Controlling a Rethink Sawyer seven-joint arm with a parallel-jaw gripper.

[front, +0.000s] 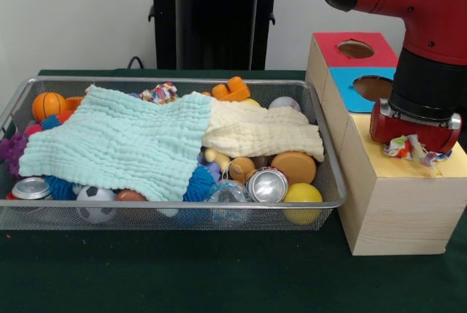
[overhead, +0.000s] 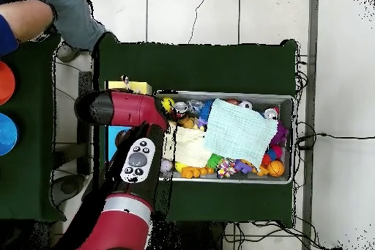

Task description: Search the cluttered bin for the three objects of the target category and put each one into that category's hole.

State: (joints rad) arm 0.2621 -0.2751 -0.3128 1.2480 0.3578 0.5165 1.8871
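Observation:
My gripper (front: pixel 413 149) hangs under the red wrist, right above the yellow top (front: pixel 454 164) of the pale wooden box. It is shut on a cloth ball (front: pixel 406 148), white with red, blue and yellow patches, which bulges out below it. The round hole is hidden under the gripper and ball. A second patterned cloth ball (front: pixel 160 93) lies at the far edge of the wire mesh bin (front: pixel 182 204), beside the mint towel. A third is not visible. In the overhead view the arm (overhead: pixel 124 109) covers the gripper and the box beside the bin (overhead: pixel 290 102).
A mint towel (front: pixel 124 141) and a cream towel (front: pixel 259 130) cover much of the bin; balls, cans and toys lie round them. Blue-topped (front: pixel 350 88) and red-topped (front: pixel 330 44) boxes stand behind the yellow one. A person's arm (overhead: pixel 44 14) shows at the overhead view's top left.

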